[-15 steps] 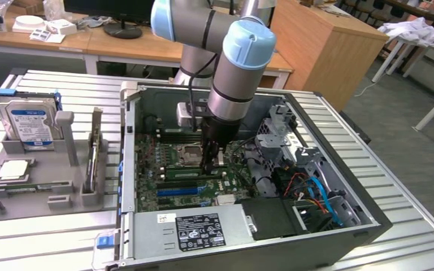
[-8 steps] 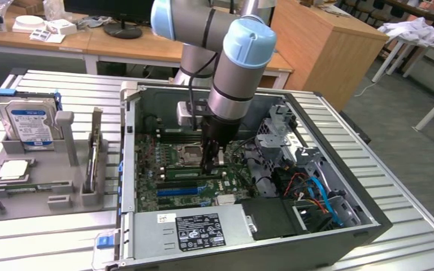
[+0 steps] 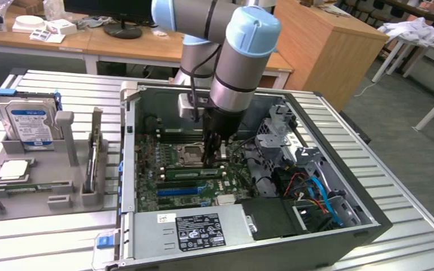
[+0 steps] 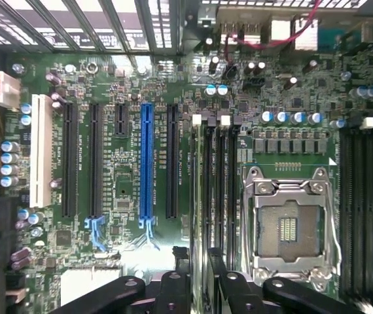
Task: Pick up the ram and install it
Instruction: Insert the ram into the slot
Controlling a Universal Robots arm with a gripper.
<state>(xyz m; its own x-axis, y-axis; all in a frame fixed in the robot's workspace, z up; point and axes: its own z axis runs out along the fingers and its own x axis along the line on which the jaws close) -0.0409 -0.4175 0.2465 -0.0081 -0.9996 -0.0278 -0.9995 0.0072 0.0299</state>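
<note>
Where the arm (image 3: 239,56) reaches down into the open computer case (image 3: 368,220), the gripper (image 3: 217,161) hangs low over the motherboard (image 4: 127,190). Its two black fingers (image 4: 180,284) stand a little apart, one on each side of the ram (image 3: 190,172). The ram's thin top edge runs into the gap between them. I cannot tell if the fingers squeeze it or just stand next to it. The ram is a long green stick, standing on its edge along one of the black memory slots (image 4: 229,190), just beside the processor socket (image 4: 288,226) with its shiny metal frame. On its other side sit long black card slots (image 4: 69,160) and one blue slot (image 4: 148,163). Nearer the exterior camera lies the gray power supply (image 3: 194,231), and blue and red cables (image 3: 319,195) curl beside it. The case lies on its side on a table (image 3: 43,248) made of metal slats. At the exterior view's left, a gray holder (image 3: 43,197) rests on the same table. A hard drive (image 3: 30,121) with a blue label stands up in it, and a square silver chip (image 3: 13,169) lies flat near it. Far behind, wooden desks (image 3: 21,39) carry white boxes (image 3: 47,27) and a monitor stand (image 3: 122,29). A tall wooden cabinet (image 3: 330,51) stands at the exterior view's right, with a white cloth (image 3: 417,28) past it.
</note>
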